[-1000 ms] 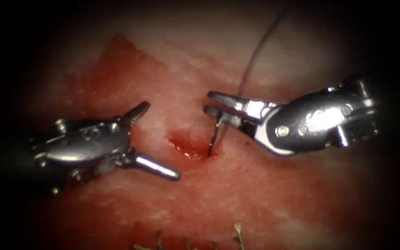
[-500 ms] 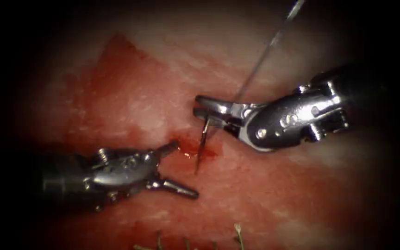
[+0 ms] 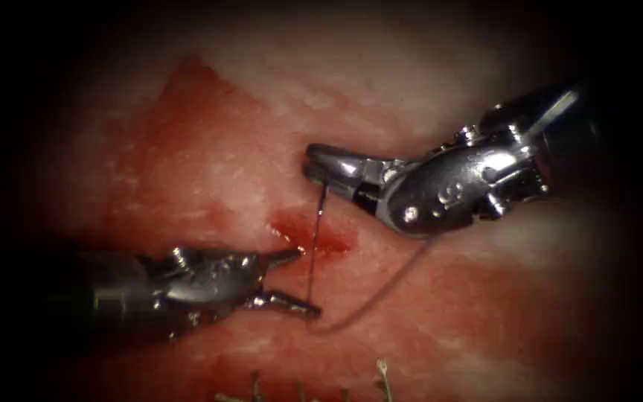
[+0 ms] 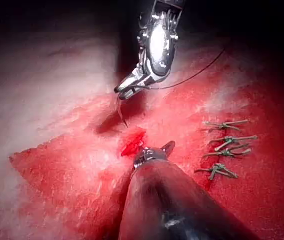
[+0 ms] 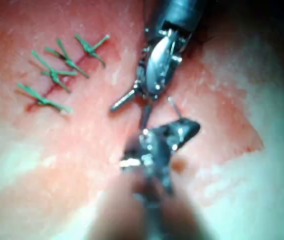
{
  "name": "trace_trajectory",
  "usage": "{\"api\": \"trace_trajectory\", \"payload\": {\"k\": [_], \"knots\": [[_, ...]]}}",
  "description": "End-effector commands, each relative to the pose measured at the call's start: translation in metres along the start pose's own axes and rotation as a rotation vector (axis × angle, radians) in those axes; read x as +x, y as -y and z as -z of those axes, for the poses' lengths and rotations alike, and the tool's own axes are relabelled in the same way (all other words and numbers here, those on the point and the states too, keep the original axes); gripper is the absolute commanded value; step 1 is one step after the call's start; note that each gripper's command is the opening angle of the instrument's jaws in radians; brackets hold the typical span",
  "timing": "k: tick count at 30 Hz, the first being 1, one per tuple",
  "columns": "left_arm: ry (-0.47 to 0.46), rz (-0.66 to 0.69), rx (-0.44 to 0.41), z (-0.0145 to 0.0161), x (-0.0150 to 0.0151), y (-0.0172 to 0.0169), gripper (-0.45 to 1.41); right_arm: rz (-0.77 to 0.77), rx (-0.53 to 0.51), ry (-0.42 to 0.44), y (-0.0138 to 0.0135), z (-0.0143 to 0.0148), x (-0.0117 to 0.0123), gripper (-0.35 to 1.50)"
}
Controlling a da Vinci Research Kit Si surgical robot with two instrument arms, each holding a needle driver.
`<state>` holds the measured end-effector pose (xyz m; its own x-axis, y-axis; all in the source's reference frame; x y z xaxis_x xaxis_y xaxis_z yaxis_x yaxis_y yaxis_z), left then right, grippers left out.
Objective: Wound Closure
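right tool (image 3: pixel 320 165) grips the needle (image 3: pixel 314 246) near its tail, tip clear above the cut (image 3: pixel 314 238); left tool (image 3: pixel 295 279) spread wide, holding nothing

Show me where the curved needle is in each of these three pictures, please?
Endoscope view: the needle hangs from the right tool, over the red cut.
Left wrist view: the needle is under that tool's jaws, above the cut.
Right wrist view: I cannot make it out.
Shared landmark: the red cut.
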<state>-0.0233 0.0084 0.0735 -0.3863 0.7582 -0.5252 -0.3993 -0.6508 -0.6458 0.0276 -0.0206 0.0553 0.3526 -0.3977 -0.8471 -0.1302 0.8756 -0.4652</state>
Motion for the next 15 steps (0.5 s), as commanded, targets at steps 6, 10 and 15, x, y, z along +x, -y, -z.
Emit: {"api": "trace_trajectory", "payload": {"k": [6, 10, 15], "knots": [[0.006, 0.003, -0.01, -0.0008, -0.0006, -0.0005, 0.36, 0.081, -0.002, 0.0, 0.0017, -0.0006, -0.0006, -0.35], [0.006, 0.002, -0.013, -0.0007, -0.0007, -0.0005, 0.36, 0.097, -0.004, 0.0, 0.0024, -0.0007, -0.0016, -0.35], [0.006, 0.001, -0.015, -0.0006, -0.0006, -0.0004, 0.36, 0.112, -0.01, -0.002, 0.0036, -0.001, -0.0025, -0.35]]}}
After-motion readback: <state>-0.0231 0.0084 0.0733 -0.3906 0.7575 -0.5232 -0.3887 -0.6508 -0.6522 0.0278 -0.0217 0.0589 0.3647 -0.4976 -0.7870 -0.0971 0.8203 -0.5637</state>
